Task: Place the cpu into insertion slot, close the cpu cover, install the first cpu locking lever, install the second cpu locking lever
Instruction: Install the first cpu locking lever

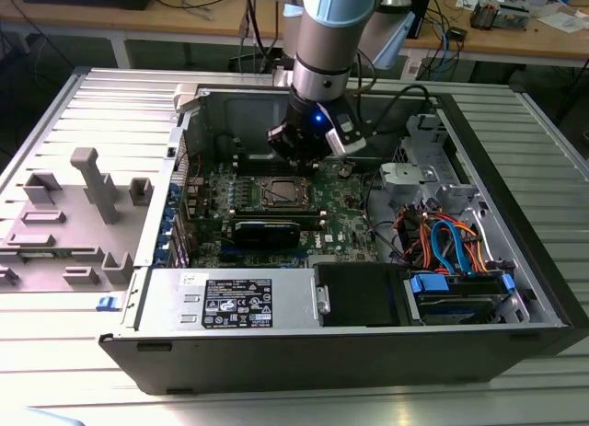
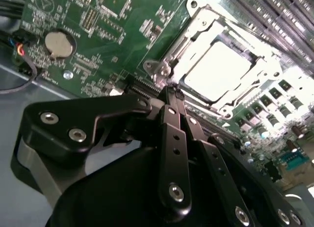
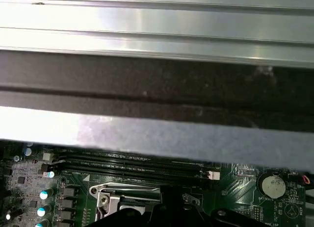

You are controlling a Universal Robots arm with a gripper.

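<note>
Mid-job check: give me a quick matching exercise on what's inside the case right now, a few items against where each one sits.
Items
1. silvery square cpu
2. round silver coin battery
3. black robot hand
4. blue and orange cables

Places
A. at the edge of the socket frame, fingertips close together
B. by the drive bay, at the exterior view's right
C. inside the silver-rimmed insertion slot, under the thin silver cpu cover
D. on the green board, apart from the socket

Pairs: 1-C, 2-D, 3-A, 4-B
</note>
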